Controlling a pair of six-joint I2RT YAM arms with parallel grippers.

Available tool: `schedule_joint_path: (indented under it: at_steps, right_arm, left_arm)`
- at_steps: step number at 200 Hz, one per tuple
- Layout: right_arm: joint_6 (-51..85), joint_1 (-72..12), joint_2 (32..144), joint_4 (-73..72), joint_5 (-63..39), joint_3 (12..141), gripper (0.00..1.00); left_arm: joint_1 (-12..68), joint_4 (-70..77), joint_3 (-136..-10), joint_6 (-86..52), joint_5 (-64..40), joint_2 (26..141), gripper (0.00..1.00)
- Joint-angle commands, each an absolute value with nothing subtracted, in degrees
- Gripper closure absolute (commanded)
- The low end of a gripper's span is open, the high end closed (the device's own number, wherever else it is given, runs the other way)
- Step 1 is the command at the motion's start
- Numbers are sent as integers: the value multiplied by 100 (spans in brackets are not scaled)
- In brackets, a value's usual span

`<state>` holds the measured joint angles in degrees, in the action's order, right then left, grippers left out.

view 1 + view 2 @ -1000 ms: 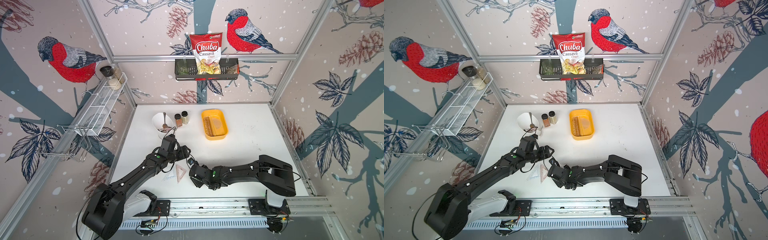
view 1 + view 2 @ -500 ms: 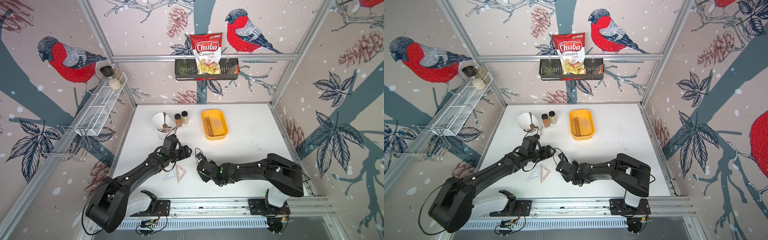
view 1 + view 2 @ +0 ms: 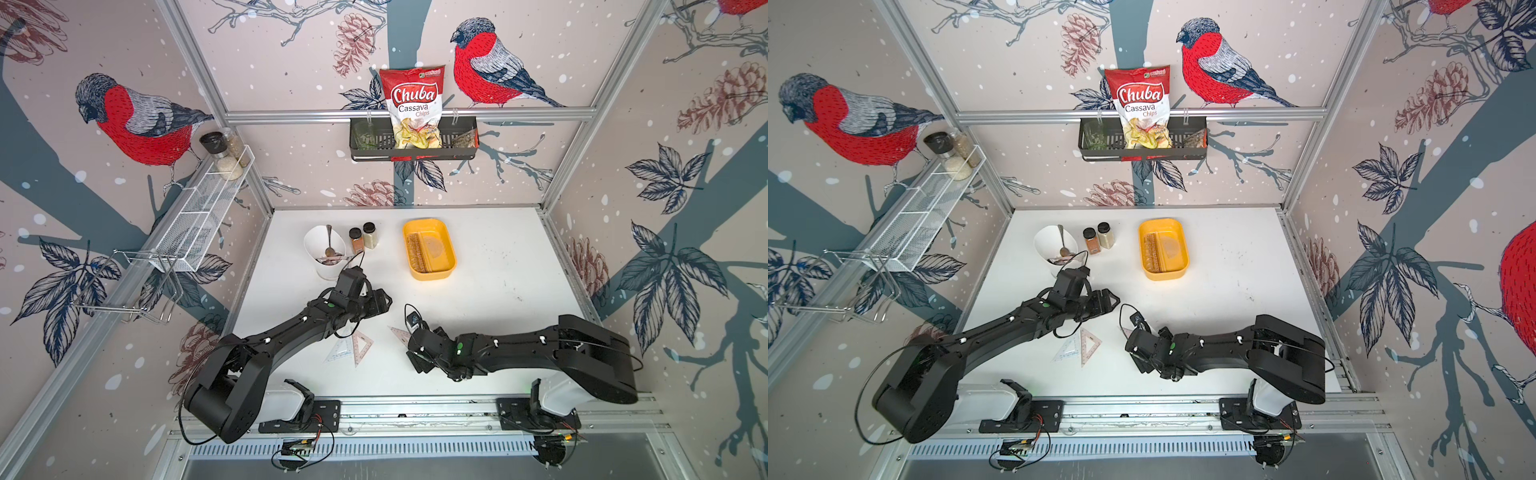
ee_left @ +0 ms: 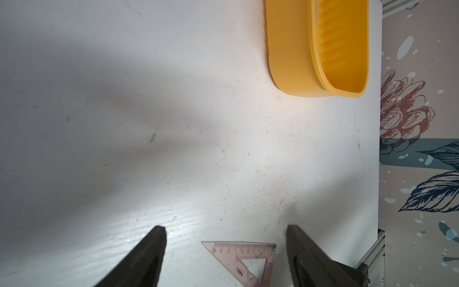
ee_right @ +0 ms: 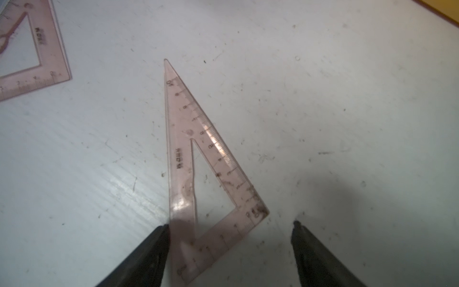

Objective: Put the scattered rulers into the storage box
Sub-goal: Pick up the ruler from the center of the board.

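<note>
The storage box [image 3: 432, 275] is sitting at the back of the table [image 3: 498, 257], with rulers [image 3: 419, 251] lying inside. Two jars [image 3: 356, 242], then a bowl [image 3: 328, 271], are standing to its left. Nearer the front, two set squares [image 3: 362, 345] are lying side by side, with a third set square [image 3: 400, 333] lying apart to their right.

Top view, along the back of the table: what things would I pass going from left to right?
In a top view, left to right: white bowl → orange spice jar → pale spice jar → yellow storage box.
</note>
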<state>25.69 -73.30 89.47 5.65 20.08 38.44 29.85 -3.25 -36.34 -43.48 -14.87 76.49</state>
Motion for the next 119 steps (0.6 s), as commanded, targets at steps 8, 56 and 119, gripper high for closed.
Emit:
schedule_joint_path:
  at_steps: [8,56,119]
  right_arm:
    - [2743,-7271,8806,700,2136,3681,18]
    - [2809,-7181,8464,653,1948,3612,27]
    - [3469,-5912,7206,-1626,-637,2375,68]
  left_arm:
    - [3043,-132,-3704,-4369,-1503,7710,20]
    - [3126,-136,-3670,-4376,-1522,7770,23]
    - [3488,-493,-3224,-4519,-1689,7418,34]
